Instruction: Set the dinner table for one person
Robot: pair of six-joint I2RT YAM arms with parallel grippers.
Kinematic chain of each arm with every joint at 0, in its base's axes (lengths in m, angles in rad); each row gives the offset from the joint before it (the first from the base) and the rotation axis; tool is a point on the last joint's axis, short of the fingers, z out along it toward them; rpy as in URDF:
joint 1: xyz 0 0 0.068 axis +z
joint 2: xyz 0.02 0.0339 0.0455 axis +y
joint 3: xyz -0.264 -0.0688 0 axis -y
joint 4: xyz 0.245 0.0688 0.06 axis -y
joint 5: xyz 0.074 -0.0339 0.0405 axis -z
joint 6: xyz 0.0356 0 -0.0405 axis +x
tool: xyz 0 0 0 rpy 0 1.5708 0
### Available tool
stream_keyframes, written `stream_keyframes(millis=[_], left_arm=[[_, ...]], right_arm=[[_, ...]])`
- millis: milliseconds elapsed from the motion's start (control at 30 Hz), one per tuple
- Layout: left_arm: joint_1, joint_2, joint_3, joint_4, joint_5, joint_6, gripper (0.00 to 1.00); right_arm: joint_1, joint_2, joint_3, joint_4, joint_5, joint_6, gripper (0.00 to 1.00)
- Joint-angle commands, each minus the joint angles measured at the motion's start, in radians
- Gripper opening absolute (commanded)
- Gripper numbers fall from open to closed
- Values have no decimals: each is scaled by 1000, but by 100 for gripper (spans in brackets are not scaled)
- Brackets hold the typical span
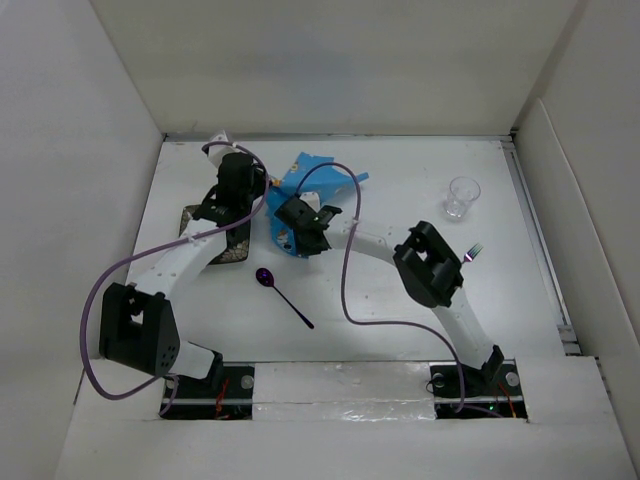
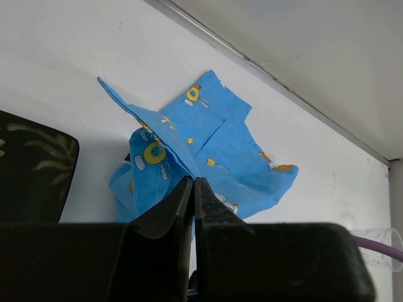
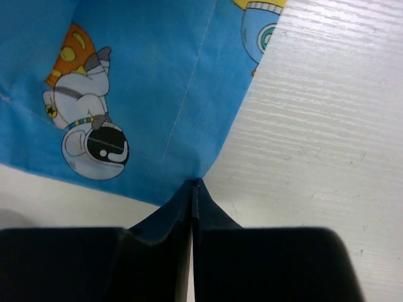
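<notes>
A crumpled blue cloth printed with cartoon figures lies at the back middle of the white dinner table. My left gripper is shut on a raised fold of the cloth. My right gripper is shut on a corner of the same cloth, low over the table. In the top view the left gripper is at the cloth's left side and the right gripper at its near end.
A dark patterned plate lies under my left arm, left of the cloth. A purple spoon lies in the middle. A clear glass stands back right. A fork pokes out beside my right elbow. White walls surround the table.
</notes>
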Motion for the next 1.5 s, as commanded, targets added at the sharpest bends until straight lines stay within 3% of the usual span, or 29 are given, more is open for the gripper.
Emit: stream_keyframes(millis=[0,367,467,533,667,733,767,933,967,1000,1133,1233,1467], left_arm=[[4,-45,-14,38,-30,29,0],[-30,-48,-37,14,-41,54,0],[-41,-39,-37,9,28,65,0],[-41,-28,-37,-17,86,63,6],[-41,-51,-66,-55,108,84,47],[-41,-90,-75,-71,93,101,55],[-41,-99,-85,-78,87,118,63],[-41,-136,-109,-158,-2,149,72],[-41,-139,-112,-163,-13,144,72],[-41,-146,-123,-161,-36,129,72],[29,-159,-157,-152,13,57,75],[137,-137,-189,-146,152,-3,76],[243,-147,-264,-95,313,-184,76]], right_arm=[[9,51,-22,-71,9,1,0],[-130,-316,-278,62,61,-32,0],[-176,-409,-350,53,82,-54,0],[-224,-455,-425,65,78,-63,0],[-281,-543,-543,88,55,-66,0],[-301,-580,-598,96,58,-65,0],[-325,-594,-614,95,59,-63,0],[-376,-687,-677,151,-28,-81,0],[-367,-695,-677,167,-78,-86,2],[-339,-686,-659,185,-121,-85,18],[-263,-622,-607,191,-158,-69,50],[-227,-552,-567,194,-172,-59,57],[-184,-512,-559,217,-151,-106,62]])
